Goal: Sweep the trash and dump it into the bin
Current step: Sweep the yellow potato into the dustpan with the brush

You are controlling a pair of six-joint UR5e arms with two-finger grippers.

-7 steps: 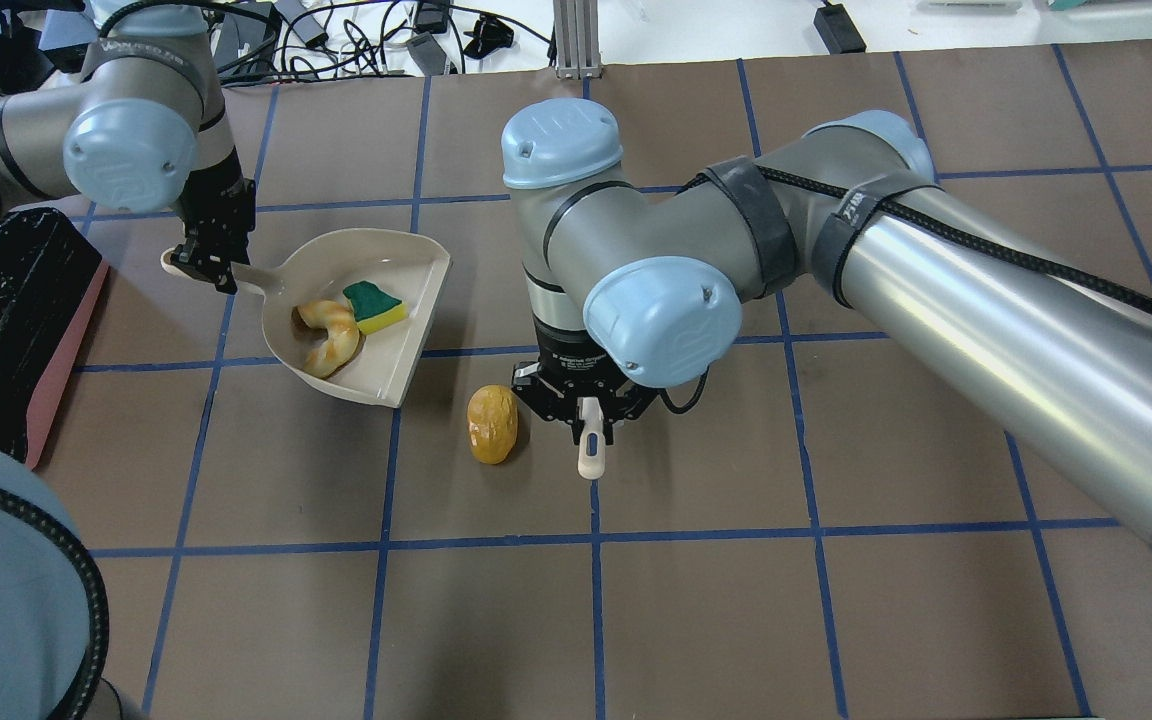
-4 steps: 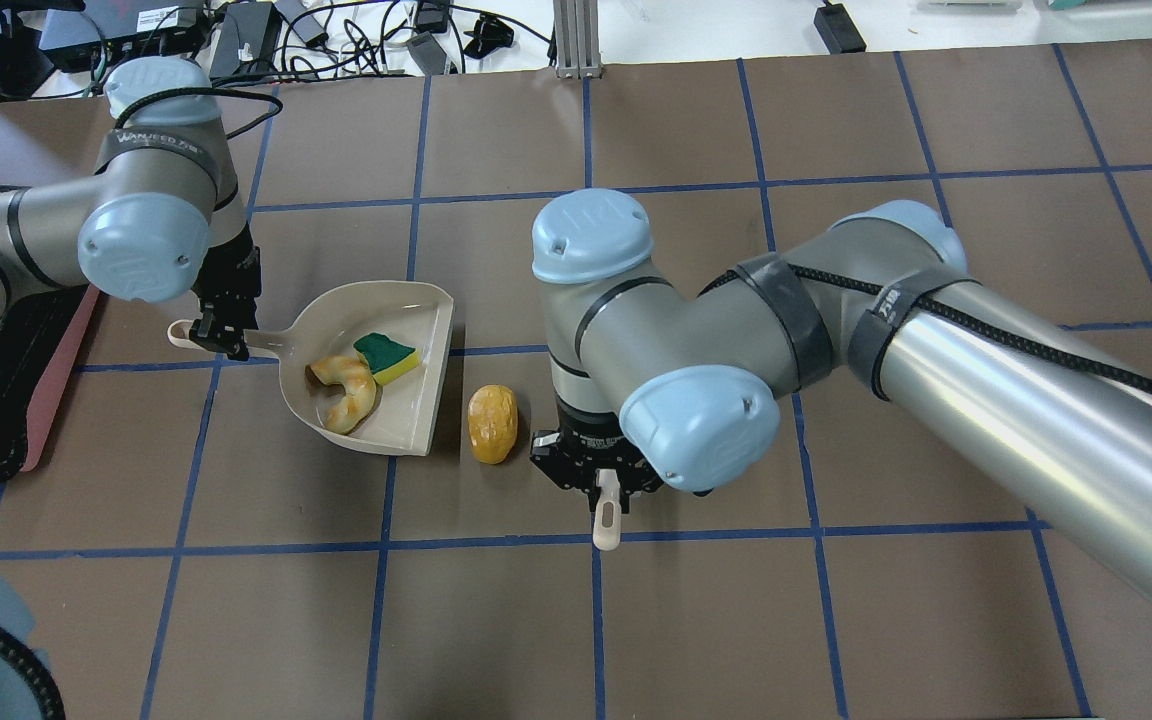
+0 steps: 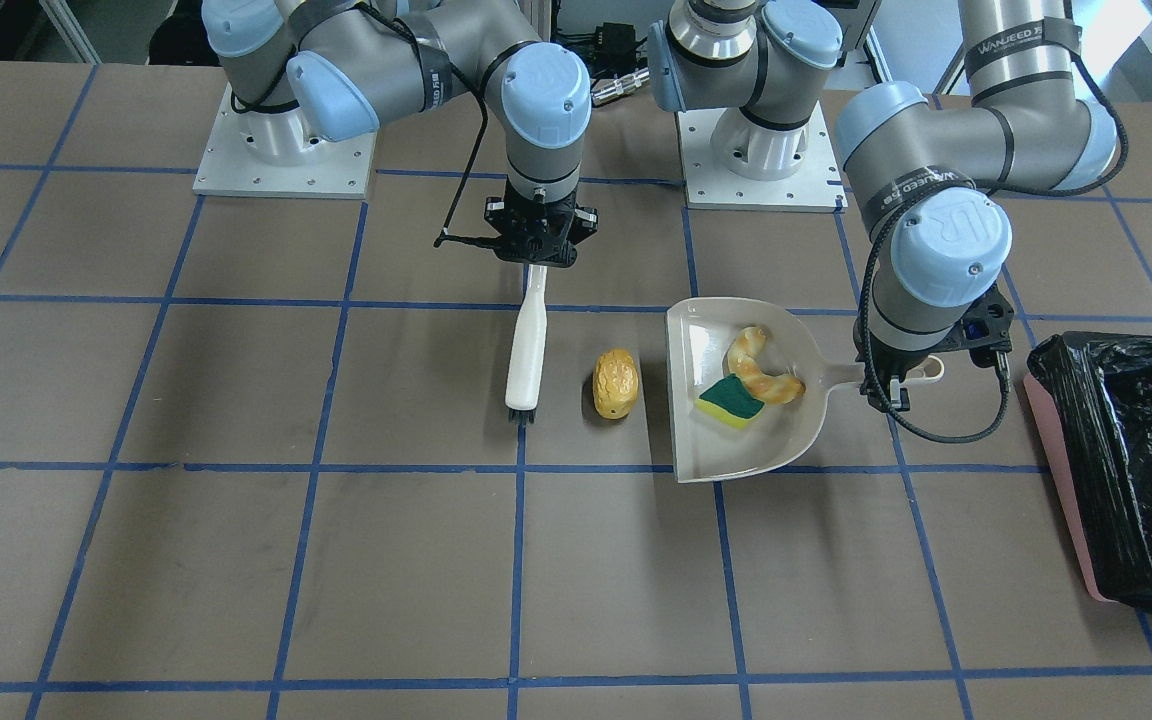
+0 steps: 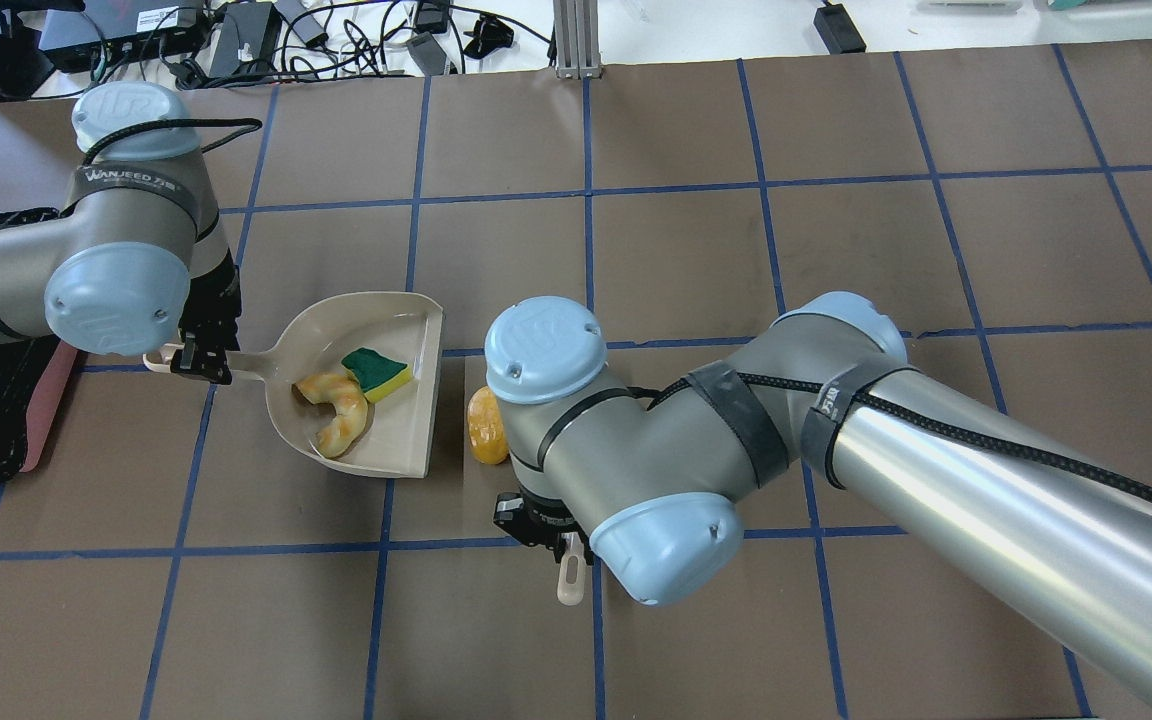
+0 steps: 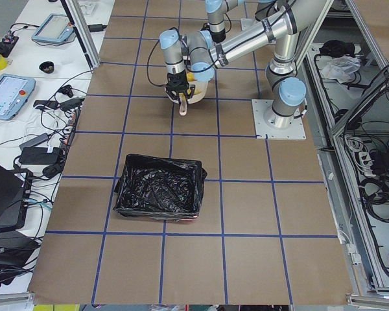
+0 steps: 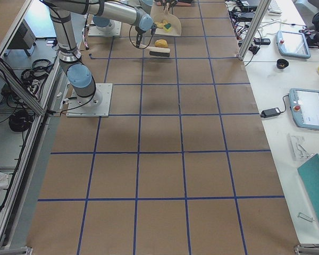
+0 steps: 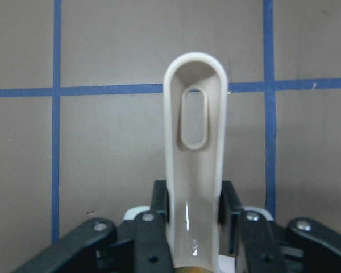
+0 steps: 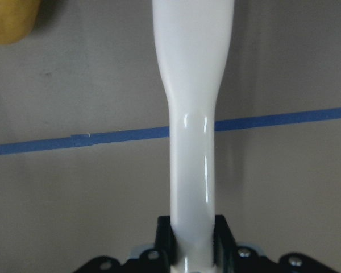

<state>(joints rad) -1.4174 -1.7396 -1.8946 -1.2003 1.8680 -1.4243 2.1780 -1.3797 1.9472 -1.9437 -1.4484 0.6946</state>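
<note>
Two pieces, croissant (image 3: 764, 368) and sponge (image 3: 730, 402), lie in the dustpan (image 3: 736, 450); the roll (image 3: 615, 383) sits mid-worktop (image 3: 236, 560), between the dustpan's lip and the brush (image 3: 526, 350). The left gripper (image 3: 886, 385) is clamped on the dustpan handle, the right gripper (image 3: 534, 262) on the brush handle. The bin (image 3: 1066, 400) stands on the worktop on the robot's left. Risk: the rounded roll may spin off the narrow bristles, or wedge under a lifted lip
</note>
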